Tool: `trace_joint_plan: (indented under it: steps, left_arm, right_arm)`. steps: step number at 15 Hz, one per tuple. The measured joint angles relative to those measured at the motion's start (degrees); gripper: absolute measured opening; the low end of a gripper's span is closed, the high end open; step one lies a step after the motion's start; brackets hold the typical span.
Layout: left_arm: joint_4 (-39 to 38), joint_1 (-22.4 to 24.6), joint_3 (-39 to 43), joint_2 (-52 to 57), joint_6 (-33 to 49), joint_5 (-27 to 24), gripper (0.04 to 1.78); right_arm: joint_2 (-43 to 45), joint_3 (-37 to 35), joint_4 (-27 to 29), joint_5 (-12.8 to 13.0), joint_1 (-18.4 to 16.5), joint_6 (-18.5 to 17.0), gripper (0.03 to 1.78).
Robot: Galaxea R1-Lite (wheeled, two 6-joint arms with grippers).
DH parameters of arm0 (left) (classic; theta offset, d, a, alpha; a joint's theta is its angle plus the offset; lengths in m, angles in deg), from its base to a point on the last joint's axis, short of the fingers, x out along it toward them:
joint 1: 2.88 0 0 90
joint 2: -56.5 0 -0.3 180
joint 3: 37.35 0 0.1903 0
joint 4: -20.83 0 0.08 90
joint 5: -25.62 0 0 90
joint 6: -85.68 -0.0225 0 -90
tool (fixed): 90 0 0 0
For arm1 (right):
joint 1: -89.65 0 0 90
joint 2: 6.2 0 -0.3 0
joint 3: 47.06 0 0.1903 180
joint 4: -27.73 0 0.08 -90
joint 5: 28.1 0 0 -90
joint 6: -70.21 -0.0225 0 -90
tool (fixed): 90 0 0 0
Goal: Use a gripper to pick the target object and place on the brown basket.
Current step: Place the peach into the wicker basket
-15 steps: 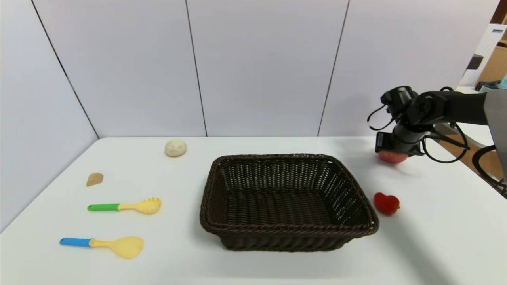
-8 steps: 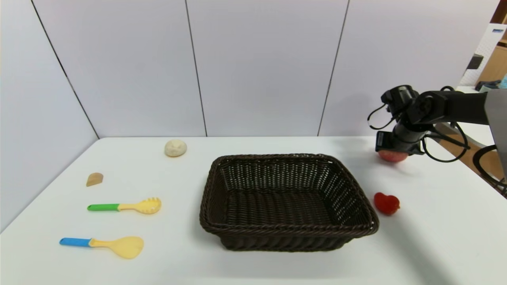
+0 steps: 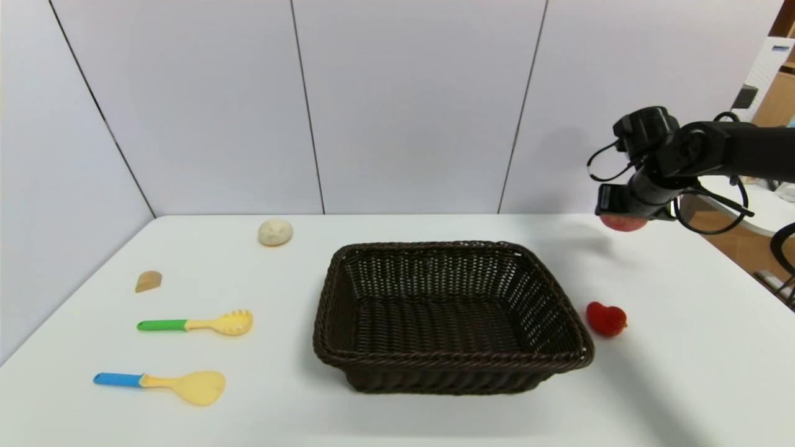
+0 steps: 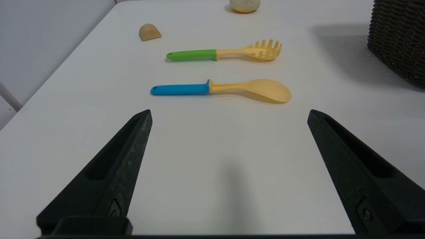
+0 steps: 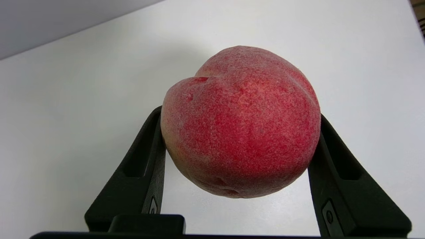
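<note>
Half-hidden peach clamped in right end effector, left end effector spread apart

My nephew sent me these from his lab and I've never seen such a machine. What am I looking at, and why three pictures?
It is a robot with two arms, photographed by three cameras at once. The head camera looks down on a white table with a brown basket, two toy spoons, a cream ball and a small red object. The right wrist camera shows the right gripper clamped on a peach, held above the table. The left wrist camera shows the left gripper, open and empty, near the blue-handled spoon.
</note>
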Motion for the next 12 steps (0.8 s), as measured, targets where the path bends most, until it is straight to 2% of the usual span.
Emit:
trace_joint_plan:
  steps: [7,12]
  left_arm:
    - [0.0,0.0,0.0,0.0,0.0,0.0,1.69]
    - [0.0,0.0,0.0,0.0,0.0,0.0,1.69]
  right_arm:
    - [11.1,-0.1,-2.4,-0.3,2.6,6.7,1.16]
    - [20.7,-0.1,-2.0,-0.5,8.5,10.6,1.16]
